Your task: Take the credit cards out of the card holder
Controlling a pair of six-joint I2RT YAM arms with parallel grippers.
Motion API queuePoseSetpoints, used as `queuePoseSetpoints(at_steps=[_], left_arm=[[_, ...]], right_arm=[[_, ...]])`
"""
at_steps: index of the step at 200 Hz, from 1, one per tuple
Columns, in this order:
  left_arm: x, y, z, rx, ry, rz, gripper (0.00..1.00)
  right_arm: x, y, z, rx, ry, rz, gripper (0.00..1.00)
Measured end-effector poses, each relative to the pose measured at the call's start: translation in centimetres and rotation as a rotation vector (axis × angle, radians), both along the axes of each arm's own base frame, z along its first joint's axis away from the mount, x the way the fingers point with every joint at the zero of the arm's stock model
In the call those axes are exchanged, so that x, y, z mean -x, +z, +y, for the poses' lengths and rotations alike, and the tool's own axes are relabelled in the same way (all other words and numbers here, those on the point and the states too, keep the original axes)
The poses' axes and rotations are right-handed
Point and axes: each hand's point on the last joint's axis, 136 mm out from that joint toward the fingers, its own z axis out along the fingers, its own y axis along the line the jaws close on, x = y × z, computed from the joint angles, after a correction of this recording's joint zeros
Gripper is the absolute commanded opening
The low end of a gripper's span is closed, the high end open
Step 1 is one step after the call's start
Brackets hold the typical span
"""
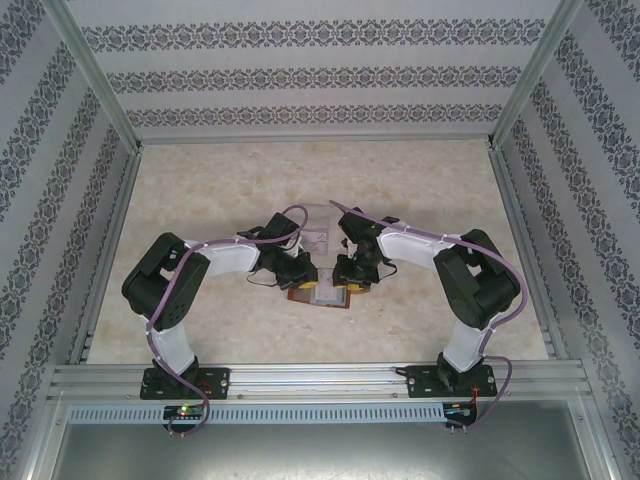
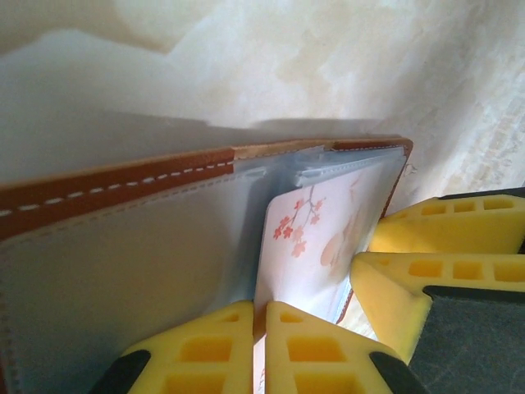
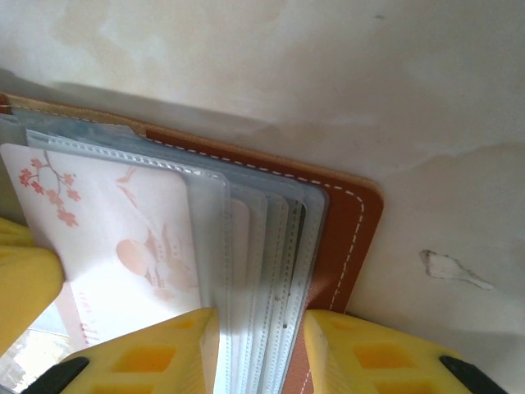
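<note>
I'm watching left claw (image 2: pixel 260 318) pinching a credit card (image 2: pixel 308 246), right claw (image 3: pixel 262 322) clamping card holder (image 3: pixel 353 222), on marbled beige desk (image 1: pixel 200 190), patterned walls (image 1: pixel 300 75) around.

Stitched brown leather card holder (image 3: pixel 357 238), glossy clear plastic sleeves (image 3: pixel 271 246), smooth credit card (image 2: pixel 303 246)

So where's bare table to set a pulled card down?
Bare table: the far strip between clear rack and back wall, both flanks between each arm and side wall, and the near strip before the rail. Crowded: centre, left tool pinching a credit card, right tool clamping the card holder.
</note>
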Motion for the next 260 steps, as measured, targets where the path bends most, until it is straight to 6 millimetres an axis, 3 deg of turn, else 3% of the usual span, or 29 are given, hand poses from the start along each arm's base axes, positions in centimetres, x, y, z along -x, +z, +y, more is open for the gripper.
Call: queuePoseSetpoints(at_steps=[80, 164, 219, 260], left_arm=[[0.3, 1.3, 2.4, -0.100, -0.011, -0.039, 0.08], [0.7, 0.9, 4.4, -0.205, -0.002, -0.046, 0.08], [0.4, 1.3, 4.1, -0.198, -0.005, -0.054, 0.09], [0.1, 1.9, 3.3, -0.164, -0.019, -0.055, 0.17]], right_arm=[[0.0, 0.0, 0.0, 0.000, 0.005, -0.002, 0.35], [0.0, 0.0, -0.1, 0.000, 0.008, -0.003, 0.35], [0.0, 0.0, -0.1, -0.001, 0.021, -0.007, 0.35], [0.0, 0.0, -0.1, -0.001, 0.022, -0.007, 0.35]])
